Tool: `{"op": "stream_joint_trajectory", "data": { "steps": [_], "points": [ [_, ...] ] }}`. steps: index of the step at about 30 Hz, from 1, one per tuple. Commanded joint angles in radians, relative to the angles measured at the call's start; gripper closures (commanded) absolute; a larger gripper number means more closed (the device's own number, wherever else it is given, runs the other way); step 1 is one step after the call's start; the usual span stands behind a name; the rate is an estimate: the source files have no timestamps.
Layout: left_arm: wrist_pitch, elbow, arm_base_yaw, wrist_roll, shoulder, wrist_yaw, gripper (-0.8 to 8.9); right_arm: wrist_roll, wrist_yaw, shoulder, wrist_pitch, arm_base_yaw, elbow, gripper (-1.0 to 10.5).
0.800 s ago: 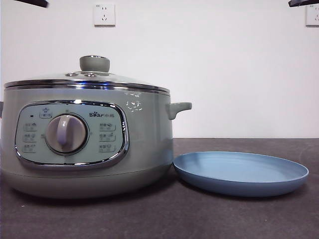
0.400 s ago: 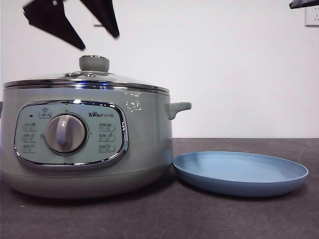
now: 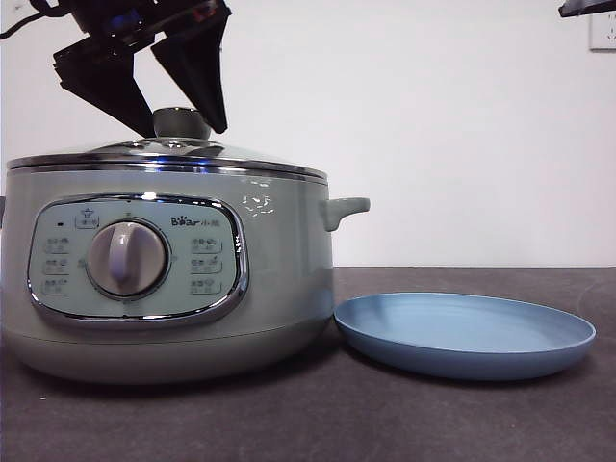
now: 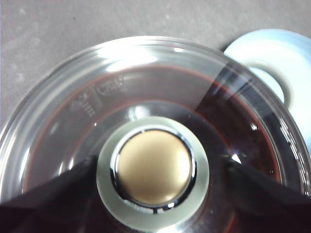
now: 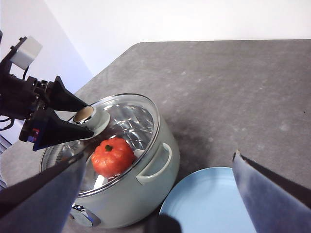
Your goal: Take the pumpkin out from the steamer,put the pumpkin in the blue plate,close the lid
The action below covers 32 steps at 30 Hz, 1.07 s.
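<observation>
Left tool: jaws spread wide, one on each side of the knob of the lid, gripping nothing; in the left wrist view the knob sits centred between the two jaws with a gap on both sides.
Right tool: jaws wide apart, holding nothing, high above the worktop, well away from the steamer.
Lid: seated on the steamer, chrome rim level; small embossed marks on the glass, too blurred to read.
Pumpkin: inside the steamer, under the glass lid, orange-red, green stem up.
Writing: "Bear" logo on the steamer's panel, followed by small characters I cannot read; tiny button labels around the dial, unreadable.
Plate: blue, just beside the steamer on its handle side, nothing on it; whether the two touch I cannot tell.
Worktop: dark grey, speckled, stone-like, matte.
Room: plain white wall behind the steamer; part of a white socket plate at the upper corner.
</observation>
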Motion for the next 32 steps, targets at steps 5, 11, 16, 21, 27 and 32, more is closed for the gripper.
{"op": "stream_joint_trajectory", "data": {
  "steps": [5, 11, 16, 21, 27, 32],
  "points": [
    [0.0, 0.0, -0.003, 0.014, 0.003, -0.002, 8.22, 0.006, -0.003, 0.0, 0.004, 0.002, 0.003, 4.4],
    [0.025, 0.0, -0.003, 0.029, 0.003, -0.001, 8.22, 0.018, -0.004, 0.0, 0.0, 0.002, 0.003, 4.4],
    [0.041, 0.016, -0.003, 0.032, -0.009, -0.003, 8.22, 0.02, -0.004, 0.008, 0.003, 0.005, 0.003, 4.4],
    [0.041, 0.055, -0.003, 0.034, -0.058, -0.026, 8.22, 0.001, -0.003, 0.051, 0.015, 0.045, 0.016, 4.4],
    [0.033, 0.068, -0.003, 0.034, -0.175, -0.119, 8.22, -0.01, 0.029, 0.177, 0.011, 0.174, 0.096, 4.4],
    [0.004, 0.068, -0.003, 0.036, -0.297, -0.261, 8.22, -0.045, 0.131, 0.325, -0.048, 0.305, 0.216, 3.5]
  ]
}}
